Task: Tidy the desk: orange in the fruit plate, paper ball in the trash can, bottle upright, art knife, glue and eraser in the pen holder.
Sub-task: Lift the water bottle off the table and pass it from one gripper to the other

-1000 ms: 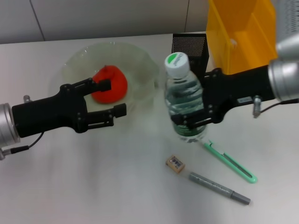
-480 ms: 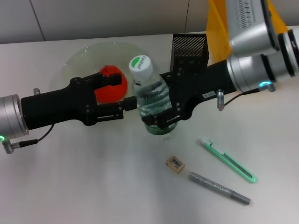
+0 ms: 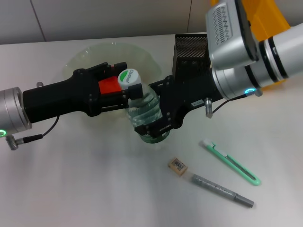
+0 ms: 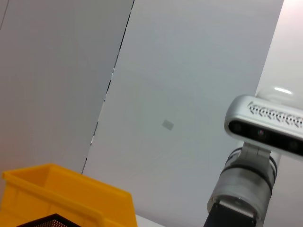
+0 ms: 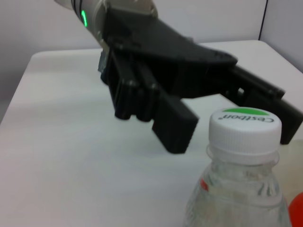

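Over the last second the bottle (image 3: 146, 113) has been carried from beside the pen holder (image 3: 191, 49) toward the left side of the surface (image 3: 71, 189), and it now leans with its cap tipped toward the left claw (image 3: 124, 90). The right claw (image 3: 154, 116) is clamped around the bottle's lower body. The left claw has pushed in from the left edge, and its fingers stand spread on either side of the cap, not yet closed on it.

This looks like a handover or a two-armed steadying, so the bottle is not yet standing free. The orange (image 3: 110, 86) already lies in the fruit plate (image 3: 85, 54). The eraser (image 3: 178, 166), art knife (image 3: 232, 161) and glue (image 3: 222, 191) lie near the front right corner, out of the holder.
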Controlling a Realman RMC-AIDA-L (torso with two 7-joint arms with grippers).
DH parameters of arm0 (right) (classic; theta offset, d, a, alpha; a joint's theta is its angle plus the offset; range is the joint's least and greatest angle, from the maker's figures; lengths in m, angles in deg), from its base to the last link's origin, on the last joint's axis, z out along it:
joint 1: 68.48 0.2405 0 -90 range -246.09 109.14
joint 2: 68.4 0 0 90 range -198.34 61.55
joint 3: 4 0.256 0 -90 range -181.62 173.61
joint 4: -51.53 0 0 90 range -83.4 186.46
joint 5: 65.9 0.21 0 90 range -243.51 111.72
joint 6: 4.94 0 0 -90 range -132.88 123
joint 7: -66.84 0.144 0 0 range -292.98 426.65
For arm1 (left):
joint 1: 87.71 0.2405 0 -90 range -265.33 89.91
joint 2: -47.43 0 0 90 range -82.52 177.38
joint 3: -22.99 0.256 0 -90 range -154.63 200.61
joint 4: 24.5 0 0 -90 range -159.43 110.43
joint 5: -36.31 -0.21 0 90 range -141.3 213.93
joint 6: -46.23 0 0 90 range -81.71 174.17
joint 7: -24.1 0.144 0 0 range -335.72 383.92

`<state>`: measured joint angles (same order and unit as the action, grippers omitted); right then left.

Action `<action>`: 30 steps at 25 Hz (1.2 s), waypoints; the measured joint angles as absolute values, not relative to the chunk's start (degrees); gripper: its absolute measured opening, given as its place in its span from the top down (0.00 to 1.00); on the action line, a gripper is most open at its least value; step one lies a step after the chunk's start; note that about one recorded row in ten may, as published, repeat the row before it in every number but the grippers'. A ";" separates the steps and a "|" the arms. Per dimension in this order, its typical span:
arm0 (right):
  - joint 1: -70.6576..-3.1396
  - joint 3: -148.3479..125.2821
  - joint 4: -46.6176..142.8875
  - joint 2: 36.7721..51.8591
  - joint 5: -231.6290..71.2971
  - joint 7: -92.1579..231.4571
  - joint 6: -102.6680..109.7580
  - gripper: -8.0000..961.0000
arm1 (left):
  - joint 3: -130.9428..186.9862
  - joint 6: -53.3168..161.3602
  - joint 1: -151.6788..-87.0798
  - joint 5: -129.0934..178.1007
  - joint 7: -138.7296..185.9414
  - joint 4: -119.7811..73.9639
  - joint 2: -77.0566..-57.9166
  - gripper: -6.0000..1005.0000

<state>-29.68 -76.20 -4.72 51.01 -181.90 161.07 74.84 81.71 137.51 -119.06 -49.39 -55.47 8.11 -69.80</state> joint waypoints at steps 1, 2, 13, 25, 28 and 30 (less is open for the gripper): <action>-29.59 -76.33 -4.37 51.03 -181.70 160.78 74.68 0.19 | 81.45 137.58 -119.11 -49.37 -55.49 7.96 -69.88 0.14; -29.51 -76.39 -4.03 51.05 -181.32 160.55 74.67 0.19 | 81.45 137.49 -119.11 -49.39 -55.49 7.80 -69.94 0.14; -29.48 -76.44 -3.51 51.04 -178.59 159.22 74.68 0.19 | 81.43 136.60 -118.18 -49.67 -54.10 7.63 -70.44 0.14; -29.72 -76.76 -3.35 51.04 -177.14 158.66 74.61 0.19 | 81.42 136.12 -117.94 -49.73 -53.29 7.57 -70.67 0.14; -29.72 -76.80 -3.35 51.04 -176.98 158.64 74.48 0.19 | 81.41 135.30 -118.04 -49.70 -53.78 7.09 -70.68 0.18; -29.76 -76.81 -3.35 51.04 -176.92 158.60 74.46 0.19 | 81.41 135.30 -118.04 -49.70 -53.78 7.09 -70.68 0.21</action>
